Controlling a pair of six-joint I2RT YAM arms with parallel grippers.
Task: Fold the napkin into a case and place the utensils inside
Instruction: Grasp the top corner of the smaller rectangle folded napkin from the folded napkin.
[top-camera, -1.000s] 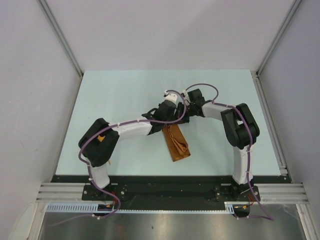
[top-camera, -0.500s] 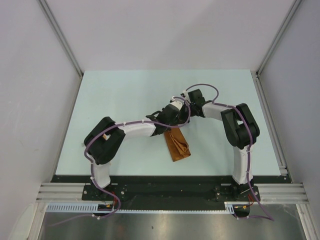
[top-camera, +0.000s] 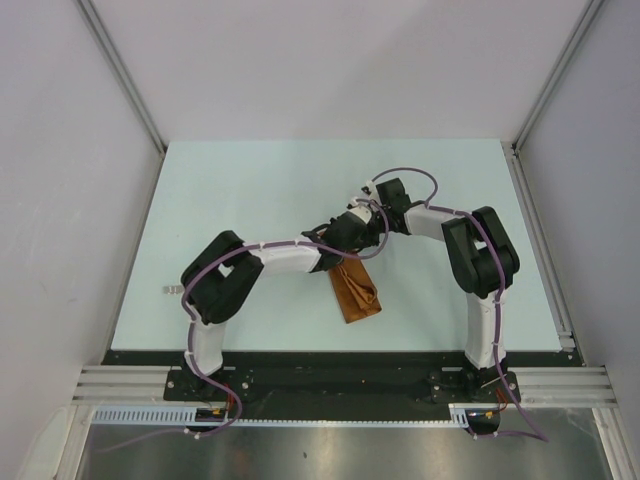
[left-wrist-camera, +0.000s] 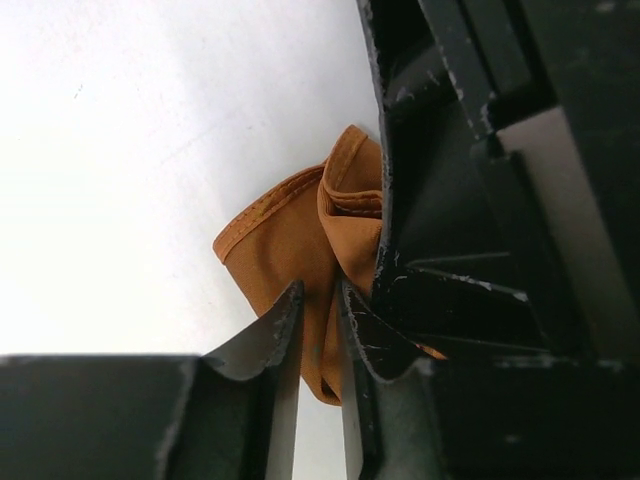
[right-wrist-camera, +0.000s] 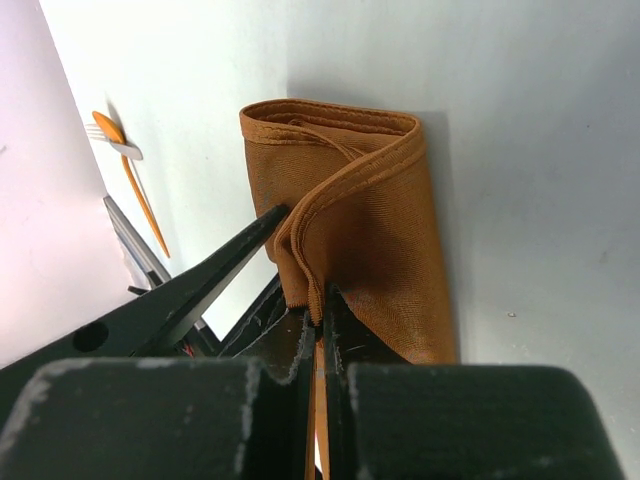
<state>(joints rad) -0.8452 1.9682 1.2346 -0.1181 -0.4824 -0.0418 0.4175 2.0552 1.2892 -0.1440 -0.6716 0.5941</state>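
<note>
The rust-orange napkin (top-camera: 356, 291) lies folded into a narrow strip, the case, in the middle of the table. My right gripper (right-wrist-camera: 320, 295) is shut on the hemmed top layer at the napkin's (right-wrist-camera: 385, 220) far end and lifts that edge. My left gripper (left-wrist-camera: 320, 290) meets it there, jaws a little apart, with a bunched fold of napkin (left-wrist-camera: 290, 240) in the narrow gap. One left finger (right-wrist-camera: 230, 262) points at the layered edge. In the top view both grippers, left (top-camera: 343, 256) and right (top-camera: 362, 250), crowd that end. An orange spoon crossed by a pale fork lies far off.
A small pale piece (top-camera: 171, 290) lies by the table's left edge. Grey walls (top-camera: 90, 200) close in the pale green table (top-camera: 250, 190) on three sides. The left arm's elbow (top-camera: 220, 280) hangs over the near left part.
The left arm has stretched to the right, its elbow following, and uncovered the small piece at the left edge. Its jaws have parted slightly. The right arm and the napkin have stayed put.
</note>
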